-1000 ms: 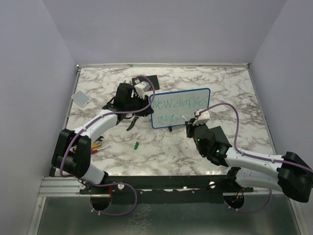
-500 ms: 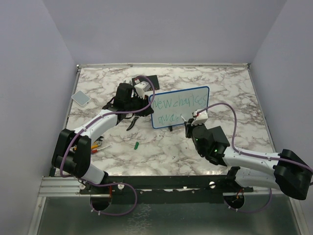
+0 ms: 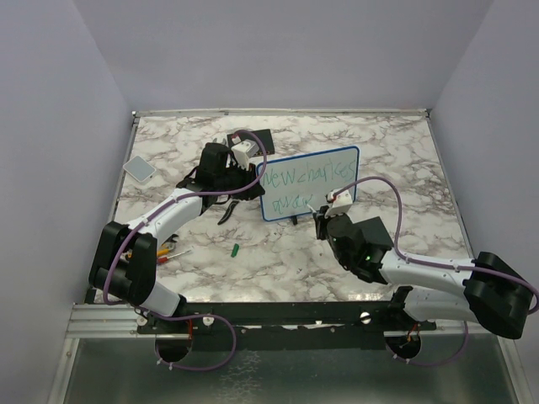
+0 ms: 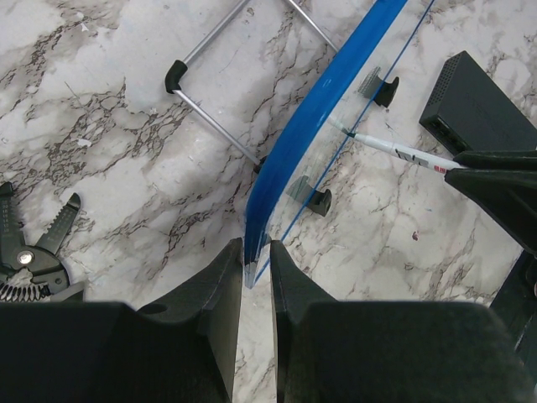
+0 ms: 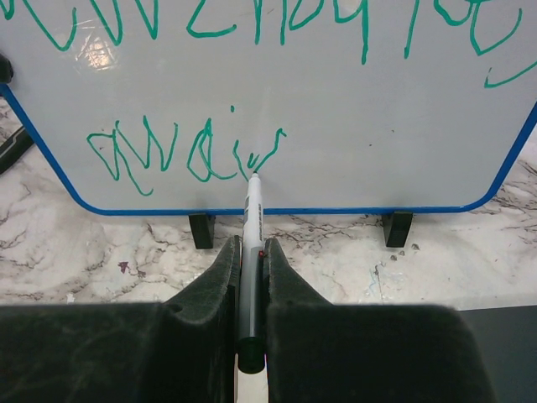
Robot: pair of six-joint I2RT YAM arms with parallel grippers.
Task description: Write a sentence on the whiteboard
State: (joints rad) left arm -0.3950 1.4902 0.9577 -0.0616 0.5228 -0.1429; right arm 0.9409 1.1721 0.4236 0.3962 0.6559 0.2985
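The whiteboard (image 3: 310,183), white with a blue rim and black feet, stands upright mid-table. Green text (image 5: 189,151) runs in two lines across its face. My left gripper (image 4: 256,262) is shut on the board's blue left edge (image 4: 319,109); in the top view it (image 3: 253,177) sits at the board's left side. My right gripper (image 5: 250,252) is shut on a white marker (image 5: 252,210), whose tip touches the board at the end of the second line. In the top view the right gripper (image 3: 320,220) is just in front of the board's lower middle.
A green marker cap (image 3: 237,249) lies on the marble in front of the board. Black pliers (image 4: 29,252) lie to the left. A black box (image 4: 474,109) sits behind the board, and a grey pad (image 3: 139,168) at far left. Small tools (image 3: 168,252) lie near the left arm.
My right gripper has moved left along the second line with the marker, and the green writing there has grown. The left arm and the board have not moved.
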